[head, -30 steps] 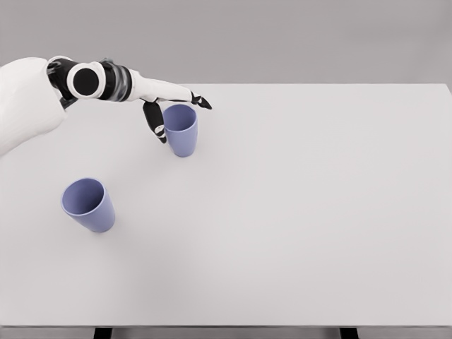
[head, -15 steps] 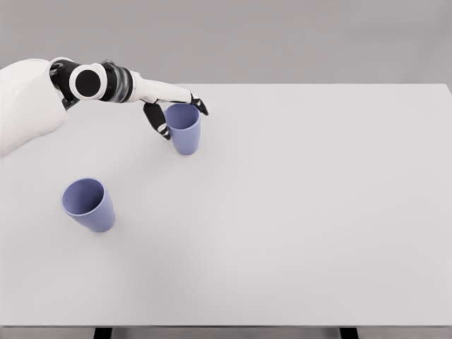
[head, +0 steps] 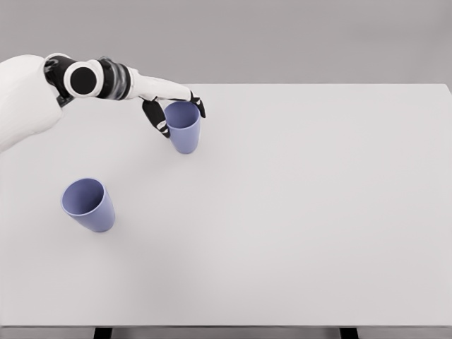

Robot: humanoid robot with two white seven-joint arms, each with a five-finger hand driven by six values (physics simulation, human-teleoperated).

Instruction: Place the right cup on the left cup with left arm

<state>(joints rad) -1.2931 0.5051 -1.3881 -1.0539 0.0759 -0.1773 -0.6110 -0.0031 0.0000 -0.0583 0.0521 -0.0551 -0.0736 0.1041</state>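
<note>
Two blue-violet cups stand upright on the white table (head: 296, 212). The left cup (head: 90, 205) is near the front left. Farther back stands the right cup (head: 185, 133). My left arm reaches in from the upper left, and the left hand (head: 181, 119) wraps the right cup's upper part. The black thumb (head: 159, 121) presses its left side and the fingers (head: 198, 106) curl round the back of the rim. The hand hides part of the rim. No right arm shows.
The table's far edge runs just behind the hand. Its front edge lies at the bottom of the picture, with two dark legs below.
The fingers, spread beside and behind the right cup a second ago, have curled in against it. The cup has shifted slightly to the right and back.
</note>
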